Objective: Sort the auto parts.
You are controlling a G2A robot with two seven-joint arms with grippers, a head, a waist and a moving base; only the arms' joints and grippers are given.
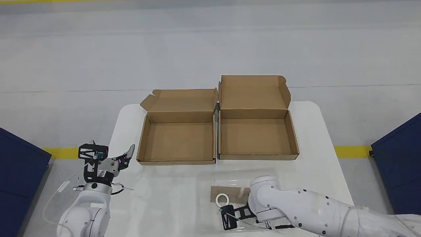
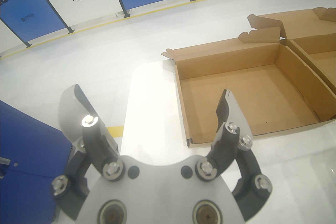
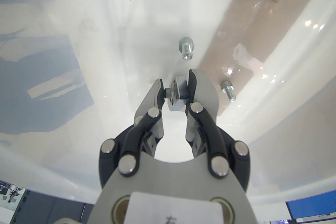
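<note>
The end effector sits above the white bench, jaws set wide apart. An open cardboard box lies just beyond it. A second box adjoins the first.

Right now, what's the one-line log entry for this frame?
right end effector: shut on metal block | left end effector: open, empty | bolts: two loose in clear tray | left cardboard box, right cardboard box: empty
</note>
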